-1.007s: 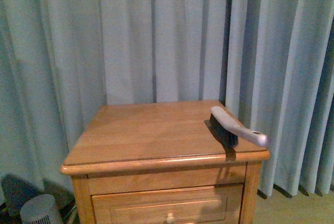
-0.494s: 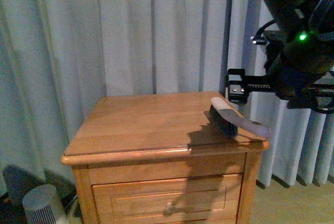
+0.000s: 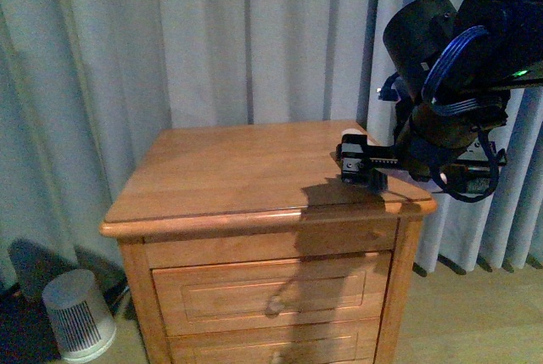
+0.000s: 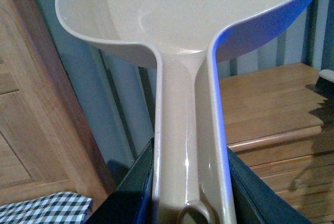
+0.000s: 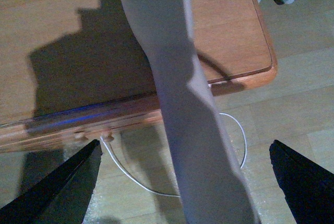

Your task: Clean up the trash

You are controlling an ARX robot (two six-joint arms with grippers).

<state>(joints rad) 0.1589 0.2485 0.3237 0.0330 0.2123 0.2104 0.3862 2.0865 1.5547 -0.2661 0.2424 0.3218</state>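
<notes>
Jaws of right gripper point(image 5: 185, 153) spread wide, brush point(image 5: 175, 93) handle passing between them (no contact); left gripper point(image 4: 190, 187) clamps dustpan point(image 4: 177, 10); trash unseen.

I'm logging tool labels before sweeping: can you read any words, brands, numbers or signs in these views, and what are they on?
No readable text in any view.
dustpan: plain beige, no marking.
brush: plain pale handle, no marking.
nightstand: bare wood, no label.
bin on the floor: too small and dim to show any marking.
</notes>
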